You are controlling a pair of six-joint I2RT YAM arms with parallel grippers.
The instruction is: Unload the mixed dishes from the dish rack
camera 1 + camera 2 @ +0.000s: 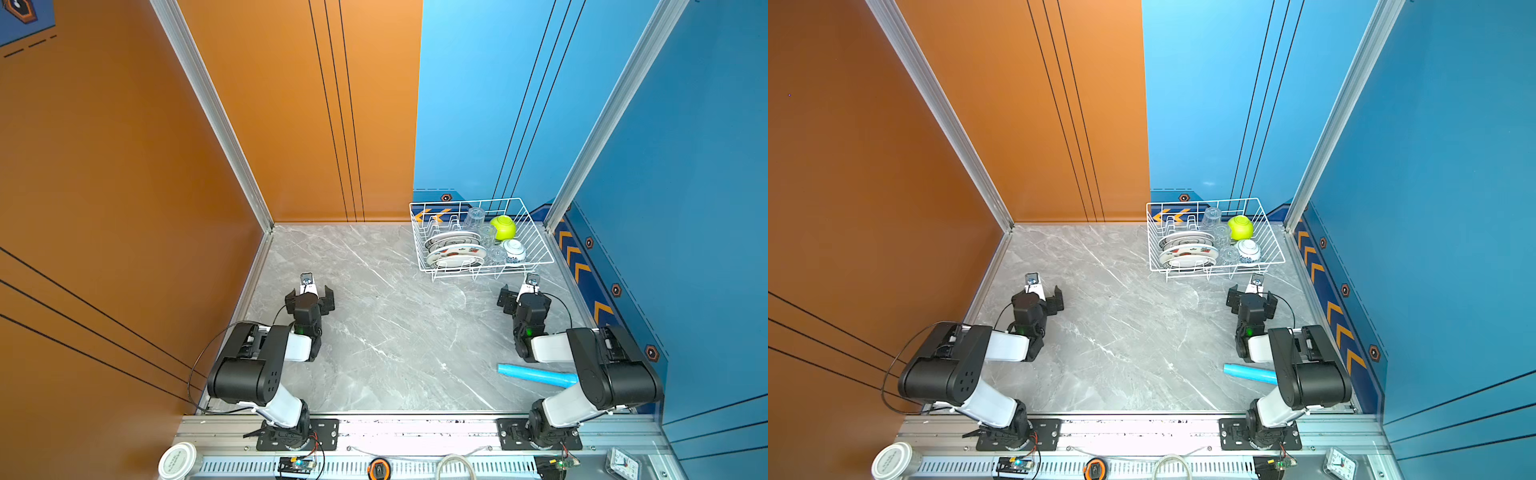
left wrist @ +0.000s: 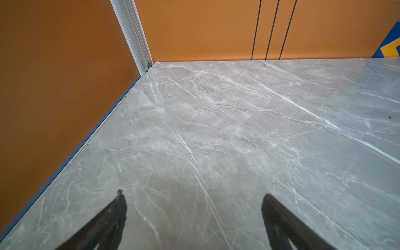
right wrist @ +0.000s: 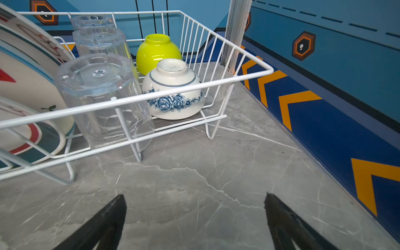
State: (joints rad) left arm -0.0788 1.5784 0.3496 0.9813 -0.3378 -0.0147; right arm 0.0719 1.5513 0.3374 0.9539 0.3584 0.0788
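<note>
Hovering over the marble table [image 1: 374, 332], left gripper [image 2: 193, 193] and right gripper [image 3: 194, 194] both gape wide, empty. Loaded dish rack [image 3: 216, 83] sits just ahead of right gripper.

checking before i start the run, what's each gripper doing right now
left gripper: open, holding nothing
right gripper: open, holding nothing, just short of the dish rack
</note>
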